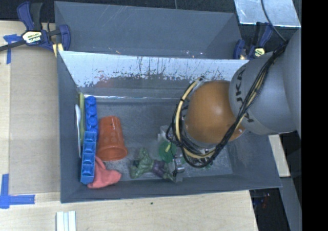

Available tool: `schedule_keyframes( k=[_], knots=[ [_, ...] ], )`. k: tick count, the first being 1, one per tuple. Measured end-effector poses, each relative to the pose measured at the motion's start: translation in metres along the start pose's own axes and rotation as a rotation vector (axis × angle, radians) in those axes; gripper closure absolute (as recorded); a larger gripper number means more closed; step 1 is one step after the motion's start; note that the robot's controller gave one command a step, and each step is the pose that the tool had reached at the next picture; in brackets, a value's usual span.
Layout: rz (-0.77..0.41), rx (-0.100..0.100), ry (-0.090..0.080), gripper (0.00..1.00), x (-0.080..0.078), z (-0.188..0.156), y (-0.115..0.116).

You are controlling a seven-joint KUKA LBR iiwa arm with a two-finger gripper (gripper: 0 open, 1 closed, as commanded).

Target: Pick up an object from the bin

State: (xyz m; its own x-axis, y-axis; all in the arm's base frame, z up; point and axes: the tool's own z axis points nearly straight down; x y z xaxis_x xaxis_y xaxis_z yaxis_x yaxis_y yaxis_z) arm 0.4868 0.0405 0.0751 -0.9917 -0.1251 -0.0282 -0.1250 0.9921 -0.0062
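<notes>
Well left of the gripper [177,166], a blue block strip [88,140] lies along the bin [143,35] wall, with an orange cup [111,139] and a pink lump [105,177] beside it. Just left of the gripper lies a dark green toy [142,166], and a green scrap [165,150] sits close against it. From the right the arm [271,97] bends down, its orange cover [210,114] over the gripper; whether the gripper is spread or closed cannot be told.

My arm [271,97] comes in from the right, grey link angled downward. Orange wrist cover [207,114] faces the camera, black and yellow cables [180,122] looped round it. The gripper [176,166] sits below the cover, mostly hidden by it.
</notes>
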Motion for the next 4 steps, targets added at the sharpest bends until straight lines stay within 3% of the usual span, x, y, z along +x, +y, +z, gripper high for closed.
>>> schedule_keyframes(
  k=[2, 3, 4],
  knots=[
    [-0.284, 0.001, -0.012, 0.0, -0.001, -0.022, 0.015],
    [-0.335, 0.001, -0.013, 0.0, -0.008, -0.036, 0.029],
    [-0.386, 0.001, -0.012, 0.0, -0.005, -0.034, 0.011]
  ],
)
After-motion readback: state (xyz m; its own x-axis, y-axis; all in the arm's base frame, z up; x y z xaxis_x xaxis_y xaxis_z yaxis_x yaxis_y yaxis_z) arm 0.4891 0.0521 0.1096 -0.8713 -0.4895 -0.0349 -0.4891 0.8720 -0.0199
